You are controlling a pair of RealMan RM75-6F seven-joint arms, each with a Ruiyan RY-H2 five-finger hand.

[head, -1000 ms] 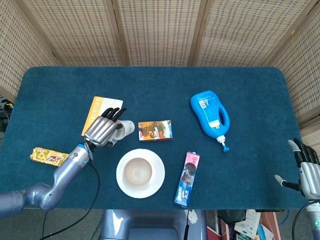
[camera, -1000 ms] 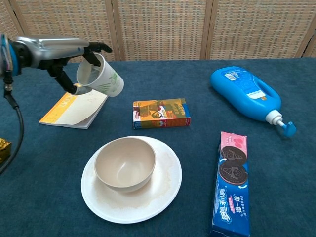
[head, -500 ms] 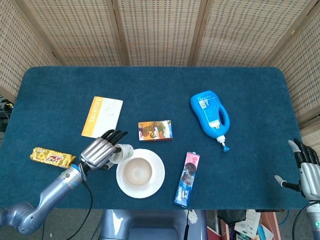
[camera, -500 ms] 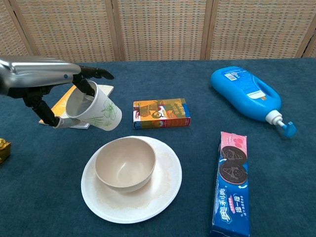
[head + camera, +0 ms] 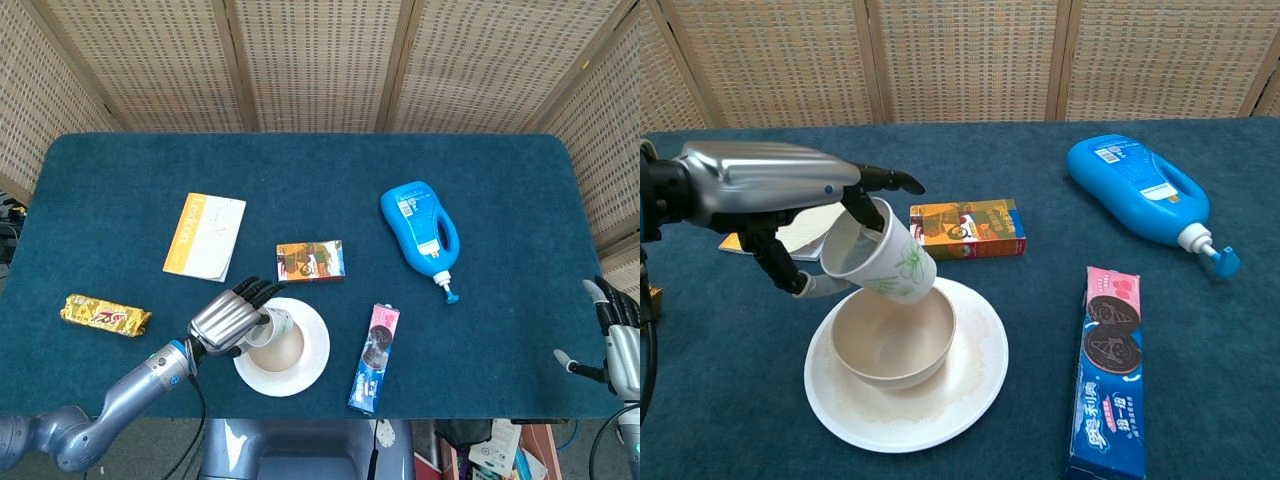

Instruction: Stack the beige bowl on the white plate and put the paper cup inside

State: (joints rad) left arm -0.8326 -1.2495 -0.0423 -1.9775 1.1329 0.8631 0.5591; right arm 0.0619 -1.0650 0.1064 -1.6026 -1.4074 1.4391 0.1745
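Observation:
The beige bowl (image 5: 892,340) sits in the white plate (image 5: 960,385) near the table's front edge; in the head view the bowl (image 5: 283,349) and plate (image 5: 310,345) show below centre. My left hand (image 5: 775,195) grips the white paper cup (image 5: 880,262) with green print, tilted, its base just over the back of the bowl. From above, the left hand (image 5: 228,320) covers part of the cup (image 5: 277,323). My right hand (image 5: 620,345) hangs off the table's right front corner, fingers apart, holding nothing.
A snack box (image 5: 967,229) lies just behind the plate. A cookie pack (image 5: 1108,368) lies to its right, a blue detergent bottle (image 5: 1140,190) at back right. An orange booklet (image 5: 205,236) and a gold snack bar (image 5: 105,315) lie left.
My left hand has carried the cup from above the booklet, toward the front and right, to just over the bowl. The right hand has barely moved.

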